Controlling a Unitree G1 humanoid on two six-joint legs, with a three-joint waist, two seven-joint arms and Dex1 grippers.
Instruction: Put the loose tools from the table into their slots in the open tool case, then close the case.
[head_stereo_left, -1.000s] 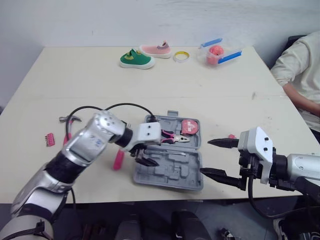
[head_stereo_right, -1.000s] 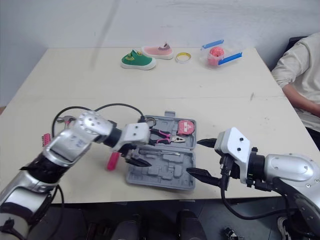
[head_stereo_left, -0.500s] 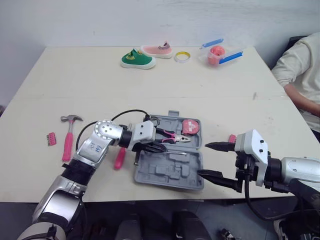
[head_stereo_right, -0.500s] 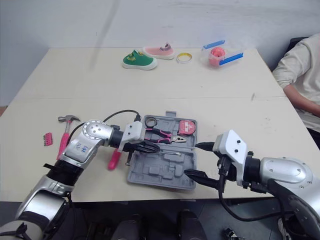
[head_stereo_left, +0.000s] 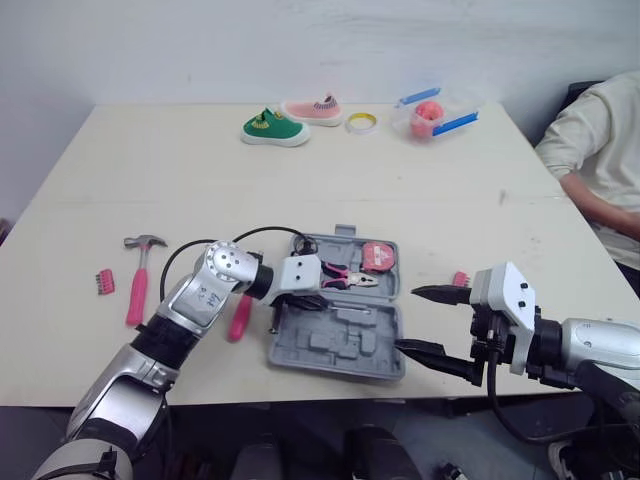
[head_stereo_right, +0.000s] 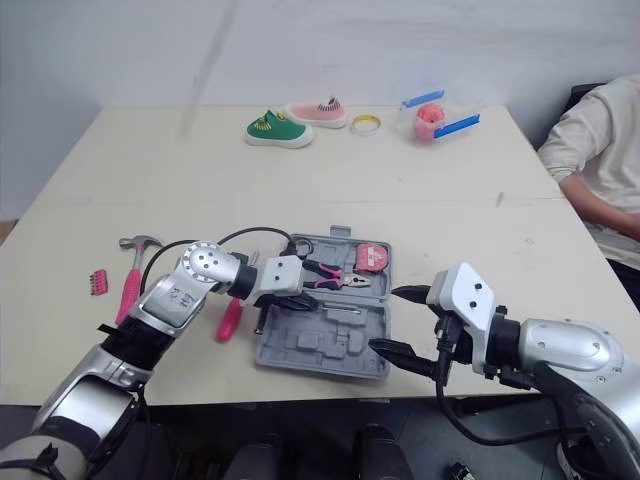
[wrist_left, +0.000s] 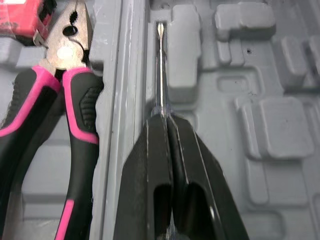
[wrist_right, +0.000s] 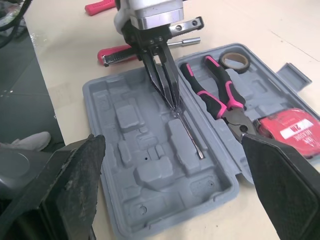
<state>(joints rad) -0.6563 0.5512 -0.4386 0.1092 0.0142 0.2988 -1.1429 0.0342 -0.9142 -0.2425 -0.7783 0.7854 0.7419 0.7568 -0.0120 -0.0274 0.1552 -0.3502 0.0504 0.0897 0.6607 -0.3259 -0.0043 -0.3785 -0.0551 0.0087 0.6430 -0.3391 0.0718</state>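
Note:
The grey tool case (head_stereo_left: 345, 350) lies open near the table's front edge. In its lid sit pink-handled pliers (head_stereo_left: 345, 275), a red tape measure (head_stereo_left: 378, 257) and a black tape roll (wrist_right: 232, 60). A thin screwdriver (wrist_left: 160, 65) lies in a groove beside the hinge. My left gripper (head_stereo_left: 318, 299) is shut, its tips resting on that shaft. My right gripper (head_stereo_left: 408, 320) hangs wide open just right of the case, holding nothing. Loose on the table are a pink hammer (head_stereo_left: 137, 280), a pink bit holder (head_stereo_left: 104, 282) and a pink-handled driver (head_stereo_left: 238, 318).
A small pink piece (head_stereo_left: 460, 279) lies right of the case. At the far edge are a green shoe (head_stereo_left: 273, 128), a pink shoe (head_stereo_left: 312, 108), a yellow ring (head_stereo_left: 360, 122) and a clear container (head_stereo_left: 432, 110). A person's arm (head_stereo_left: 590, 150) rests at the right edge.
My left gripper has shut and dropped a little to the groove by the hinge. The forearm dropped, uncovering the hammer. The right gripper stayed open in place.

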